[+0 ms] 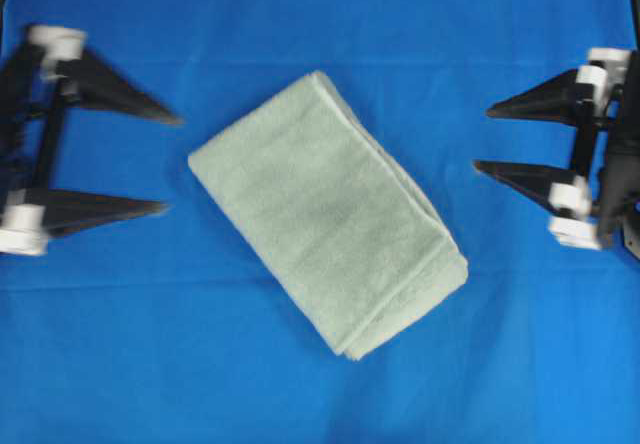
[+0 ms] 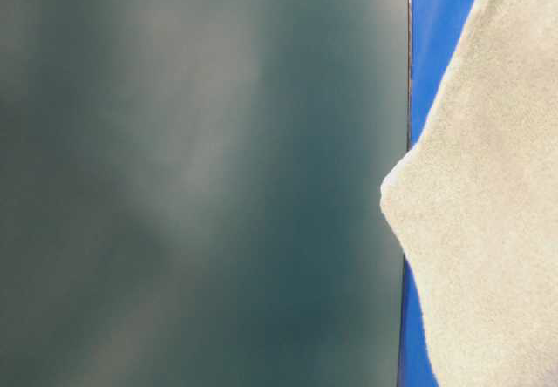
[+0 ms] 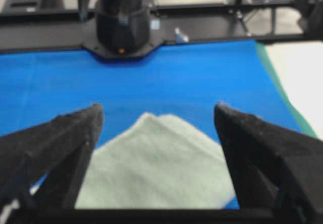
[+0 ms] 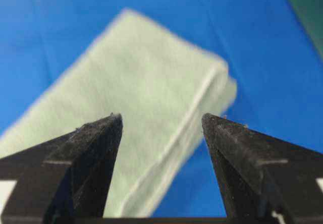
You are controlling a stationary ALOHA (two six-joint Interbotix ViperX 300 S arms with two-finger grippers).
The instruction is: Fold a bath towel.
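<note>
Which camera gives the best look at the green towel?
The overhead view: the whole folded bath towel lies diagonally on the blue cloth. Both wrist views show only part of it between open jaws; the table-level view shows one blurry corner.

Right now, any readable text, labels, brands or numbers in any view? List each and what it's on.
None readable.
bath towel: plain, no label showing.
blue table cloth: no print.
left tool and right tool: no markings visible.
arm base in the left wrist view: small orange spot, too blurred to read.
</note>
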